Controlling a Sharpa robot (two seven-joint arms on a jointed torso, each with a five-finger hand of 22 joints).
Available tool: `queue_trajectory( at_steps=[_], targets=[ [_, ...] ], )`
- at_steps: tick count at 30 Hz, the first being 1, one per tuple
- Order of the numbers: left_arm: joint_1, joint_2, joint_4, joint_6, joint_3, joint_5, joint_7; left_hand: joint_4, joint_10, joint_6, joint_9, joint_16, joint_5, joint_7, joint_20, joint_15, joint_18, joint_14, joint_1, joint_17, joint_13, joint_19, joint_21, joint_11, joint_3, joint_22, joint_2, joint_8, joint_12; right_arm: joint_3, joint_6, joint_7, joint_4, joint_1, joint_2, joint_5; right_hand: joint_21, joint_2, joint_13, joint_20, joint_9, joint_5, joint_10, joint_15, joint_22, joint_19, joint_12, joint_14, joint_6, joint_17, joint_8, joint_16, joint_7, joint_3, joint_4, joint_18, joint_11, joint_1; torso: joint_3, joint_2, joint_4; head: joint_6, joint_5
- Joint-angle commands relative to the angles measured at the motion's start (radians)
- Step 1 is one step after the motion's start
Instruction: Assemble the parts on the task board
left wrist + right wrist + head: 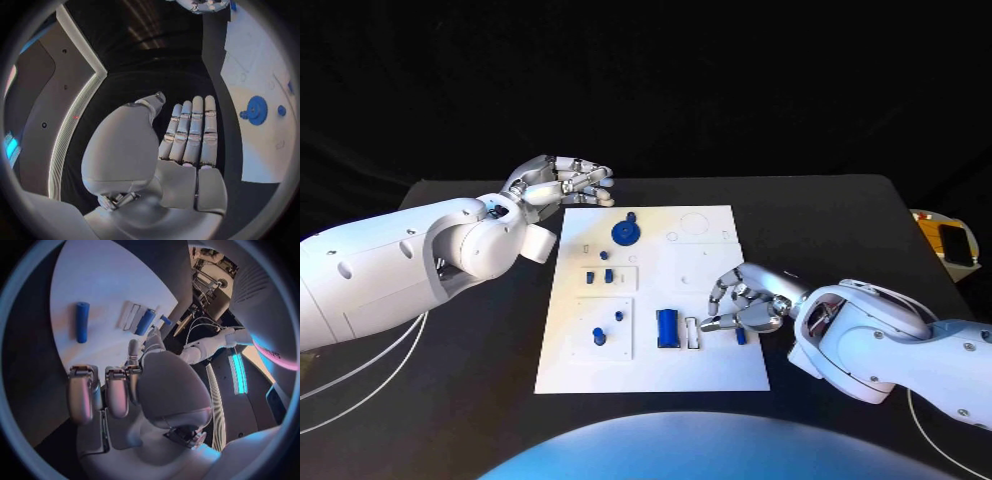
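Centrally on the black table (834,215) the white board (689,360) is laid, and every place below is given from it. Off its far left corner the left hand (567,182) is held above the table, its fingers (190,132) stretched out straight and side by side, with nothing in it. On the far part of the board a blue gear (627,232) is seen, which also shows beside the left palm in the left wrist view (256,110). At the left side of the board small blue pegs (599,274) are set in square plates. Near the board's right edge, toward the near end, the right hand (747,305) is held above the surface, its fingers (115,392) curled in; whether anything is pinched cannot be told. Just left of that hand a blue bar (668,328) is lying, and a smaller blue piece (740,336) is lying below the hand, to the right of the fingertips.
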Motion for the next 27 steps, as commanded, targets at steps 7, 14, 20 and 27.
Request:
queue_trajectory(
  at_steps=[7,14,20,27],
  targets=[
    [0.000,0.004,0.001,0.014,0.000,-0.003,0.008,0.000,-0.006,-0.002,-0.002,-0.005,-0.002,0.002,0.000,-0.001,0.003,-0.005,0.010,0.002,0.001,0.010,-0.006,0.001,-0.005,-0.001,0.003,-0.004,0.004,-0.003,-0.055,-0.005,-0.013,-0.013,-0.079,-0.075,-0.008,0.016,0.086,0.022,-0.020,0.007,0.005,0.019,0.232,0.066,-0.064,0.082,-0.016,0.145,-0.046,-0.009,0.018,-0.006,0.003,0.001,0.022,0.046,-0.0003,-0.001,-0.0006,0.002,-0.013],
    [0.000,0.004,0.001,0.015,-0.001,-0.003,0.009,0.001,-0.007,-0.002,-0.002,-0.005,-0.002,0.002,0.000,-0.001,0.003,-0.006,0.011,0.002,0.001,0.010,-0.007,0.001,-0.005,-0.001,0.003,-0.004,0.004,-0.005,-0.046,-0.066,-0.012,-0.047,-0.096,-0.153,-0.014,0.008,0.082,0.027,-0.021,0.000,0.002,0.022,0.230,0.064,-0.070,0.080,-0.007,0.139,-0.058,-0.012,0.020,-0.016,0.007,0.002,0.024,0.015,0.0006,0.001,0.0000,0.002,-0.016],
    [0.000,0.002,0.001,0.015,-0.001,-0.003,0.009,0.001,-0.007,-0.002,-0.002,-0.005,-0.002,0.002,0.000,-0.001,0.003,-0.006,0.011,0.002,0.001,0.010,-0.007,0.001,-0.005,-0.001,0.003,-0.004,0.004,-0.005,-0.026,-0.121,-0.016,-0.060,-0.094,-0.191,-0.014,0.001,0.080,0.028,-0.015,0.013,0.002,0.021,0.230,0.064,-0.074,0.080,0.012,0.139,-0.067,-0.013,0.016,-0.020,0.008,0.002,0.022,-0.050,-0.0006,0.001,0.0008,0.002,-0.017],
    [0.000,0.002,0.001,0.017,-0.002,-0.003,0.009,0.001,-0.007,-0.002,-0.002,-0.005,-0.002,0.002,0.000,-0.001,0.003,-0.006,0.011,0.002,0.001,0.010,-0.007,0.001,-0.005,-0.001,0.003,-0.004,0.004,-0.006,-0.017,-0.151,-0.025,-0.071,-0.078,-0.205,-0.015,0.003,0.082,0.027,-0.010,0.057,0.003,0.019,0.230,0.064,-0.074,0.081,0.018,0.139,-0.071,-0.013,0.014,-0.038,0.007,0.003,0.020,-0.061,-0.0003,0.001,0.0015,0.000,-0.014]
  ],
)
